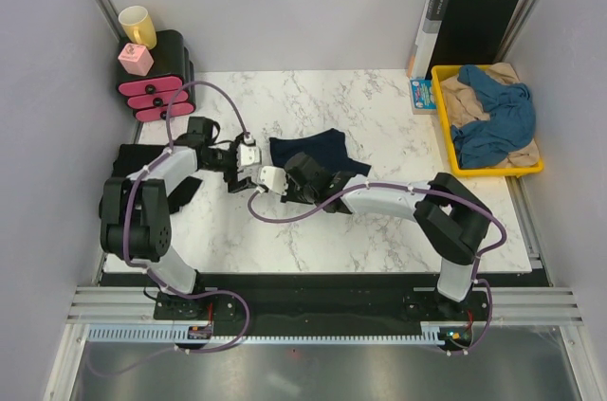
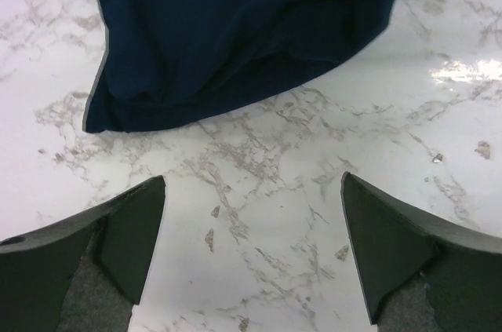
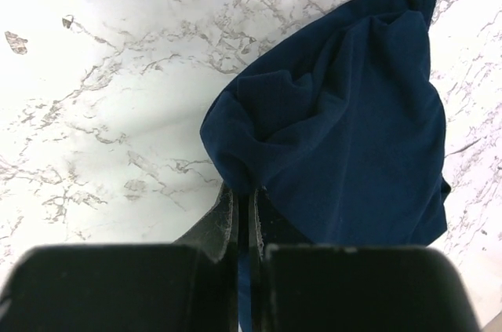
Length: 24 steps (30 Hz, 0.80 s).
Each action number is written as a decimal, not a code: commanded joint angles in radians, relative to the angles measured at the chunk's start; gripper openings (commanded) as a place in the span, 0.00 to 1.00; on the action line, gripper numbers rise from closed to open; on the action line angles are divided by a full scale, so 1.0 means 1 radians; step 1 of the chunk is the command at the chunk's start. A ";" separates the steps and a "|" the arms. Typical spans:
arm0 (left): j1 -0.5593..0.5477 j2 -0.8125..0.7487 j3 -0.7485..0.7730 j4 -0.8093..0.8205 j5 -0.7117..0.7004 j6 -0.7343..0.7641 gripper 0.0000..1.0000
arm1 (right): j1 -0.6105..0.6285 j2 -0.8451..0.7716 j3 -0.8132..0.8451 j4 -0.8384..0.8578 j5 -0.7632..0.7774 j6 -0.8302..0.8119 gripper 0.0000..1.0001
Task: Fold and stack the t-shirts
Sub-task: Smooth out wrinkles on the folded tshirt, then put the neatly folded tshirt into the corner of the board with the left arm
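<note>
The dark navy t-shirt (image 1: 318,150) lies bunched and unfolded near the middle of the white marble worktop (image 1: 379,249), between the two wrists. The right hand (image 1: 296,181) has its fingers pressed together on a fold at the shirt's near edge; the right wrist view shows this pinch plainly, with the cloth (image 3: 345,136) fanning out from the closed fingertips of the hand (image 3: 243,198) and resting in soft ridges on the marble. The left hand (image 1: 256,162) is spread wide and holds nothing; its wrist view shows the hand (image 2: 252,179) with bare marble between both fingers and the shirt's rounded hem (image 2: 235,26) lying just ahead, apart from them. No label or print shows on the navy cloth in any view. Only the top view takes in the surroundings. A yellow tray (image 1: 503,171) at the right edge holds a medium-blue shirt (image 1: 498,117) heaped over a beige one (image 1: 469,102). A black orange-edged folder (image 1: 474,27) stands behind the tray, with pale print on its spine too small to read. A small blue packet (image 1: 423,93) beside the tray carries markings, likewise illegible. At the far left, a black unit with pink drawers (image 1: 156,83) bears a yellow mug (image 1: 138,25) and a pink cube (image 1: 136,60).
</note>
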<state>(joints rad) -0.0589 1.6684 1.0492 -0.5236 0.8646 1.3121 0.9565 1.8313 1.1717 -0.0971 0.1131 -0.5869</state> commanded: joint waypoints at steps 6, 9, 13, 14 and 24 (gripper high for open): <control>-0.053 -0.016 -0.195 0.313 0.093 0.516 1.00 | -0.019 -0.027 0.071 -0.016 -0.024 0.010 0.00; -0.094 0.046 -0.060 0.367 0.036 0.200 0.98 | -0.021 -0.027 0.077 -0.021 -0.021 0.007 0.00; -0.081 0.071 0.037 0.338 0.045 -0.086 0.97 | -0.024 -0.029 0.075 -0.019 -0.021 0.002 0.00; -0.076 0.064 0.035 0.356 0.050 -0.129 0.97 | -0.024 -0.029 0.077 -0.019 -0.023 -0.002 0.00; -0.052 0.115 0.225 0.070 0.128 -0.650 0.96 | -0.032 -0.029 0.078 -0.015 -0.027 -0.007 0.00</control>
<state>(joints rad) -0.1184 1.7412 1.1446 -0.3016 0.9051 0.9783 0.9272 1.8297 1.2125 -0.1520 0.0982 -0.5945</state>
